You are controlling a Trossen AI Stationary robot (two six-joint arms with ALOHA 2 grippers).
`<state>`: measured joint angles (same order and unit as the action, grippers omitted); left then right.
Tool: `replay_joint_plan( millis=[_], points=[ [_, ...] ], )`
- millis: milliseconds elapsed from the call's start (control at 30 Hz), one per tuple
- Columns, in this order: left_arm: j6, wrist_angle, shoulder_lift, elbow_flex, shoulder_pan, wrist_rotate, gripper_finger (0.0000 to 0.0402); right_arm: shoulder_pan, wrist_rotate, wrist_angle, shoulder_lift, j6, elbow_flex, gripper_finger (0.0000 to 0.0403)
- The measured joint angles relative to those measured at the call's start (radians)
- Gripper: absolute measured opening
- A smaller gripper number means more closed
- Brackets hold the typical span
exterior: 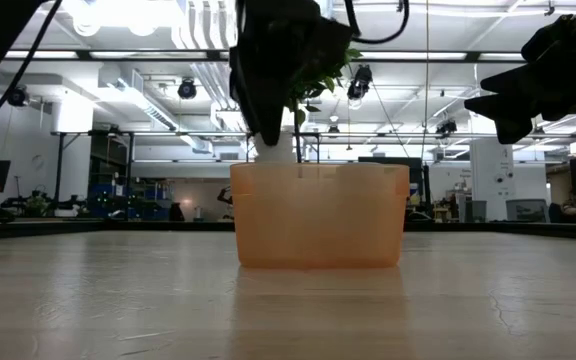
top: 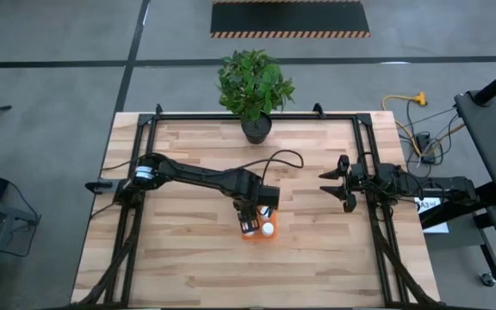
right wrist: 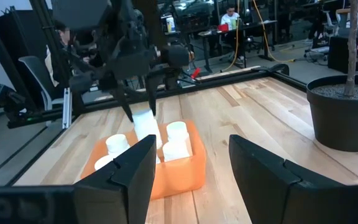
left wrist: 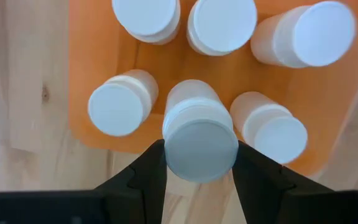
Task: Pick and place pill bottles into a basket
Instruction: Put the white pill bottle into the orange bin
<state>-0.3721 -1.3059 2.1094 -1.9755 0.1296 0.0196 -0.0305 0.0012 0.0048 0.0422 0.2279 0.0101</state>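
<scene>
The orange basket (top: 246,234) stands on the wooden table, a little near of its middle. Several white pill bottles (left wrist: 215,25) stand upright on the basket's floor (left wrist: 92,37). My left gripper (top: 250,220) points down over the basket's left side, shut on one more pill bottle (left wrist: 201,140). In the low view this bottle (exterior: 276,150) reaches down past the basket's rim (exterior: 318,168). Over the table's right side my right gripper (top: 338,182) is level and open, with nothing between its fingers. My left gripper pinches the bottle by its white cap (left wrist: 201,149), one finger (left wrist: 149,177) on each side of it. The fingers come from above, pointing down. The bottle hangs nearly upright below them, its lower end among the other bottles (right wrist: 145,127). Whether it rests on the basket's floor does not show.
A dark plant pot (top: 257,127) with a green plant stands at the table's far edge, well behind the basket. A black frame (top: 145,129) runs along the table's left, right and far sides. Bare wood (top: 188,258) lies around the basket.
</scene>
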Motion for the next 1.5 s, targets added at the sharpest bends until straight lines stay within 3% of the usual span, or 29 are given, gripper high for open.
replay_joint_plan(
  millis=[1300,1500],
  points=[
    [0.014,0.032,0.065,0.005,-0.002,0.012,0.0146,0.0,0.0,0.0,0.0,0.0,0.0,0.0192],
    [0.017,0.032,0.065,0.005,-0.002,0.011,0.0174,0.0,0.0,0.0,0.0,0.0,0.0,0.0192]
  ],
)
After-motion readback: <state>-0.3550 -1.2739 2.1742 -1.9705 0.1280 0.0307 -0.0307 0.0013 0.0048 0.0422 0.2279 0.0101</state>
